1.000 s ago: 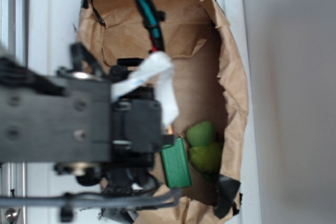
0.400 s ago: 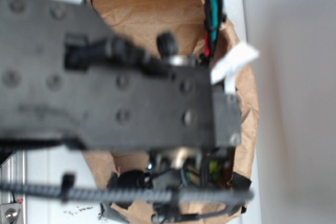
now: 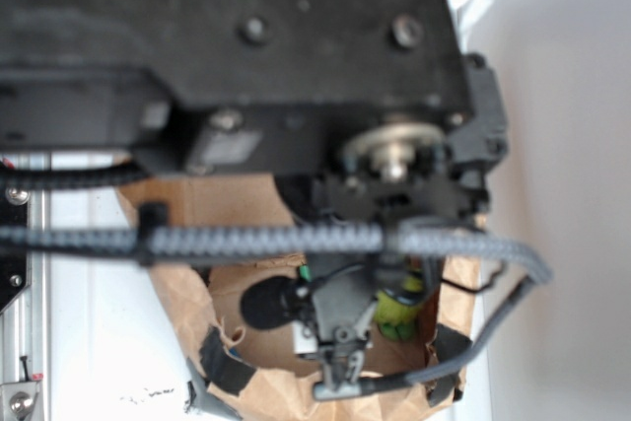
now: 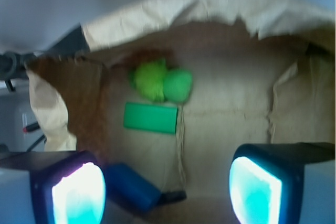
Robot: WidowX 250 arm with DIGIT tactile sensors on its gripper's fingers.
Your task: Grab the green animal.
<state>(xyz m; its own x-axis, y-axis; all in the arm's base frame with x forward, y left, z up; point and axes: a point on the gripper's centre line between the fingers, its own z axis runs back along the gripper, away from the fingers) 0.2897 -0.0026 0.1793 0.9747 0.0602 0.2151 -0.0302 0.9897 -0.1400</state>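
Observation:
The green animal lies on the floor of a brown paper bag in the wrist view, a fuzzy lime part on the left and a smoother pale green part on the right. My gripper hangs open well short of it, its two glowing pads at the bottom corners with nothing between them. In the exterior view the arm covers most of the bag, and only a sliver of the green animal shows beside the gripper.
A flat darker green block lies just in front of the animal. A blue cylinder rests near the left pad. The torn paper bag walls rise all round; black tape patches the bag's edge.
The arm has swung across the exterior view, from the left side to over the bag, and now covers most of it. The green toy and block are now largely hidden there.

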